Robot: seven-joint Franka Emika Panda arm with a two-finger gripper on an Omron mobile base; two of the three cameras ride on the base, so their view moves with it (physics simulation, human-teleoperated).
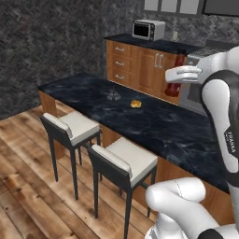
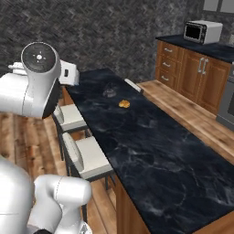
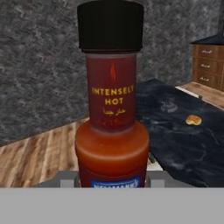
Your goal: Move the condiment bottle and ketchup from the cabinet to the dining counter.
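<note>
My gripper (image 1: 178, 77) is shut on the condiment bottle (image 1: 176, 74), a dark brown-red bottle with a black cap, and holds it upright in the air. In the hand view the condiment bottle (image 3: 111, 113) stands close in front, labelled "Intensely Hot", with my gripper (image 3: 112, 181) closed around its lower body. The dining counter (image 1: 154, 121), long and black with marble veins, lies below and to the right of the bottle in the hand view (image 3: 188, 140). It also stretches across the right base view (image 2: 155, 141). The ketchup and the cabinet are out of view.
A small orange item (image 1: 136, 103) and a small clear item (image 1: 112, 96) lie on the dining counter. Two white-cushioned bar stools (image 1: 126, 161) stand along its near side. Wooden drawer cabinets with a microwave (image 1: 148, 30) line the back wall.
</note>
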